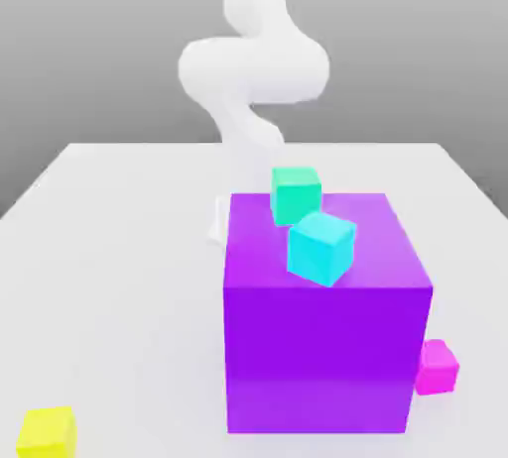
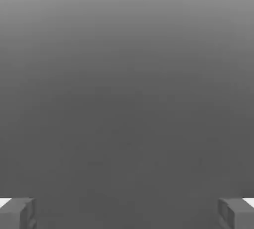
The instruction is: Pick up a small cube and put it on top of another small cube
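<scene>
Exterior view: yellow cube (image 1: 46, 433) sits ungrasped and unstacked, well apart from the purple cube (image 1: 316, 359) toward the exterior view's left. Gripper (image 2: 127, 215) stands wide, empty. Grasp, lift and placement all remain.

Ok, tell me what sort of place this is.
Most likely a simulated robot test scene rather than a real room: a plain white table against a bare grey backdrop, a white robot arm standing at it, and flat-coloured blocks like the big purple cube.
</scene>
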Robot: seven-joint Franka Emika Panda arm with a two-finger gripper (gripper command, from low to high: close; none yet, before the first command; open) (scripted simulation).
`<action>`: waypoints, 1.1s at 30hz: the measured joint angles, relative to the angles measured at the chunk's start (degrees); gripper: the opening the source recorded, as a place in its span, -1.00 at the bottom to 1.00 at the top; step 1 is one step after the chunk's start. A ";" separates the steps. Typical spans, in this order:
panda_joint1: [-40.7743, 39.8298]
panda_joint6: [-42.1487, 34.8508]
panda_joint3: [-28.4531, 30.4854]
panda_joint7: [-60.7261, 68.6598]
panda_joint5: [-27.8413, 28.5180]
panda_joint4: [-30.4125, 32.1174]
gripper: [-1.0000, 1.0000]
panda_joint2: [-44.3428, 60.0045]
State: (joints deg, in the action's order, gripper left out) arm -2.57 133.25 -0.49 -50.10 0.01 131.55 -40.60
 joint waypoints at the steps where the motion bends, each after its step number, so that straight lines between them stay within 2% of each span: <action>1: -1.07 0.61 -0.19 -1.89 0.06 -0.11 0.00 2.26; 11: -9.58 6.37 -0.74 -19.96 1.44 -1.06 0.00 23.22; 20: -15.44 11.54 1.50 -35.53 1.90 -1.90 0.00 41.90; 29: -18.18 16.76 4.67 -47.51 -2.64 -2.76 0.00 60.60; 33: -19.13 22.36 4.14 -47.86 -4.22 -4.23 0.00 68.91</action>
State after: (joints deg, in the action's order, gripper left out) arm -21.69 155.61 3.65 -97.96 -4.20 127.33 28.31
